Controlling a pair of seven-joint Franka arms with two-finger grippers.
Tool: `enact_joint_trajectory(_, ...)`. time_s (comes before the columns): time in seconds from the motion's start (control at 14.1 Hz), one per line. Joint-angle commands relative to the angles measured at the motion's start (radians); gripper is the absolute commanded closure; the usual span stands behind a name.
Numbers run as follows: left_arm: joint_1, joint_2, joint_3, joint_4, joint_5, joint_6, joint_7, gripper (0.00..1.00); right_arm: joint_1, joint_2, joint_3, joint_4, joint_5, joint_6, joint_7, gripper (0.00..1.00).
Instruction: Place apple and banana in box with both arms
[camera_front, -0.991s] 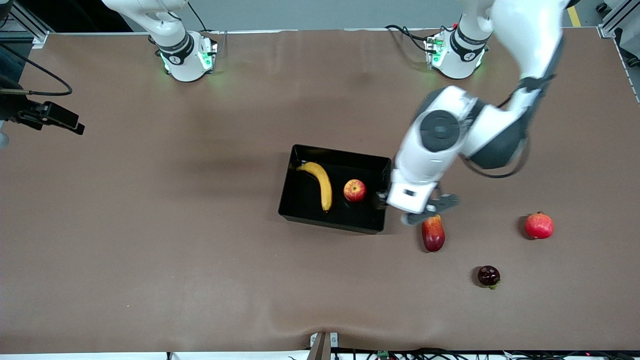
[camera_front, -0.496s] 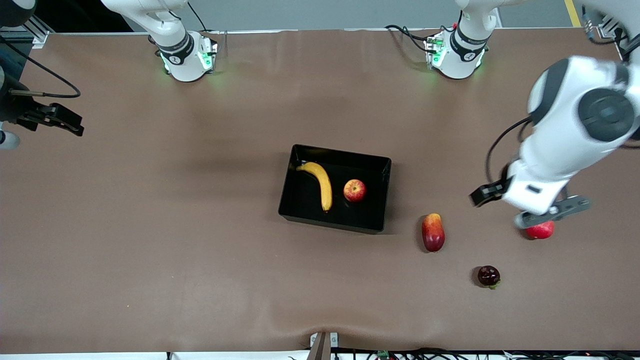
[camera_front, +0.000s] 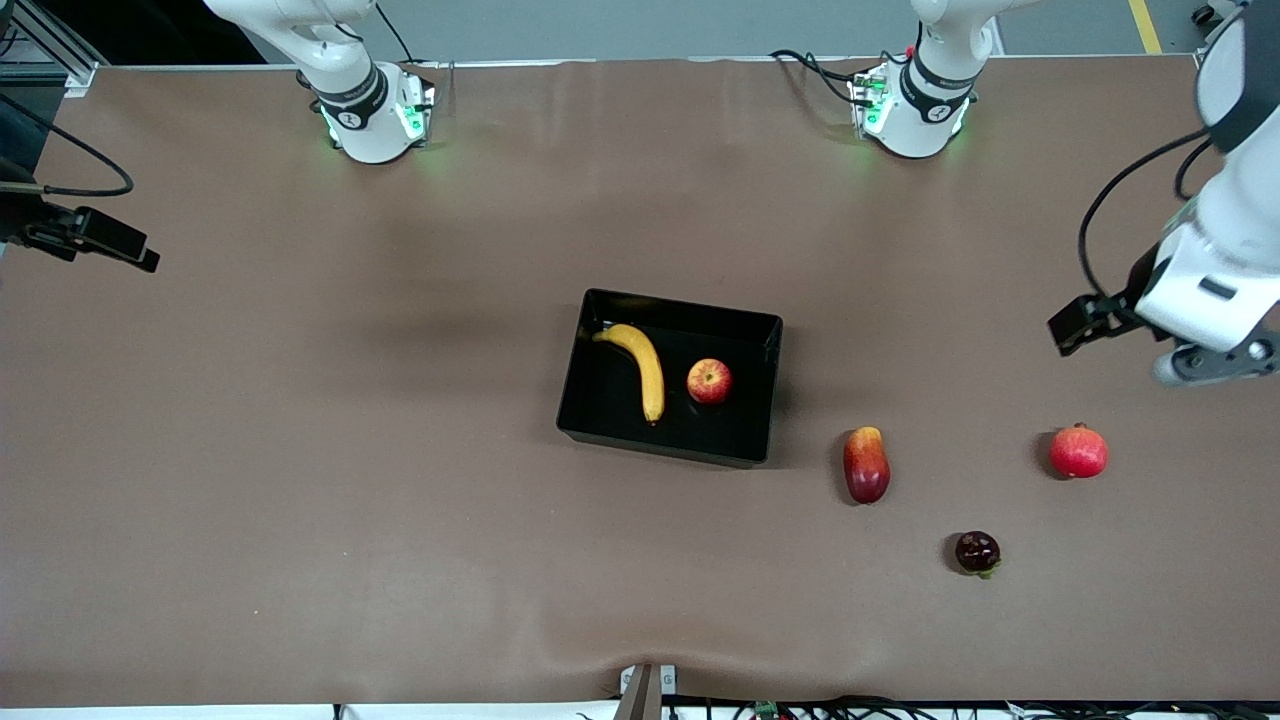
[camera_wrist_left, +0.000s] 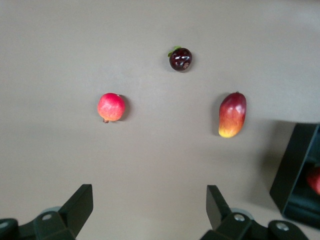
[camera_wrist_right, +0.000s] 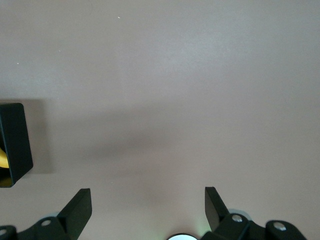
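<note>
The black box (camera_front: 660, 445) sits mid-table. The yellow banana (camera_front: 640, 365) and the red-yellow apple (camera_front: 709, 381) lie inside it, side by side and apart. My left gripper (camera_front: 1145, 345) is open and empty, in the air over bare table at the left arm's end, above the loose fruits. In the left wrist view its gripper (camera_wrist_left: 149, 205) stands wide open, and a box corner (camera_wrist_left: 295, 175) with a sliver of apple (camera_wrist_left: 315, 180) shows. My right gripper (camera_front: 110, 240) is open and empty at the right arm's end. In the right wrist view (camera_wrist_right: 148, 205) it is over bare table, with a box corner (camera_wrist_right: 15, 142).
An elongated red-yellow fruit (camera_front: 866, 465) lies beside the box toward the left arm's end. An all-red round fruit (camera_front: 1078, 451) lies farther that way. A small dark fruit (camera_front: 977, 552) lies nearer the front camera. All three show in the left wrist view.
My left arm has swung away from beside the box, across the loose fruits, to the left arm's end of the table. The right gripper has barely shifted. The fruits have not moved.
</note>
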Motion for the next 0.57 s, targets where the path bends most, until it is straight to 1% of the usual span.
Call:
enact_joint_trajectory(0.0,0.054,-0.091,0.009,-0.035,-0.068,-0.013,0.158,0.00,-0.003,-0.004,0.007,-0.004,0.003,0.021,-0.001,0.00)
enact_joint_trajectory(0.07,0.031,-0.105,0.055,-0.035,-0.079,-0.035,0.165,0.00,-0.003,-0.004,0.009,-0.004,0.001,0.024,-0.001,0.00)
enact_joint_trajectory(0.21,-0.136,-0.126,0.218,-0.038,-0.093,-0.085,0.168,0.00,-0.004,-0.005,0.009,-0.004,0.000,0.025,-0.003,0.00)
enact_joint_trajectory(0.35,-0.250,-0.168,0.363,-0.059,-0.168,-0.108,0.172,0.00,-0.004,-0.005,0.009,-0.004,0.000,0.021,-0.001,0.00)
enact_joint_trajectory(0.42,-0.288,-0.197,0.423,-0.088,-0.179,-0.109,0.183,0.00,0.000,-0.002,0.009,-0.004,-0.005,0.021,-0.001,0.00)
enact_joint_trajectory(0.5,-0.311,-0.220,0.444,-0.114,-0.182,-0.107,0.189,0.00,0.000,-0.002,0.009,-0.001,-0.006,0.030,0.003,0.00)
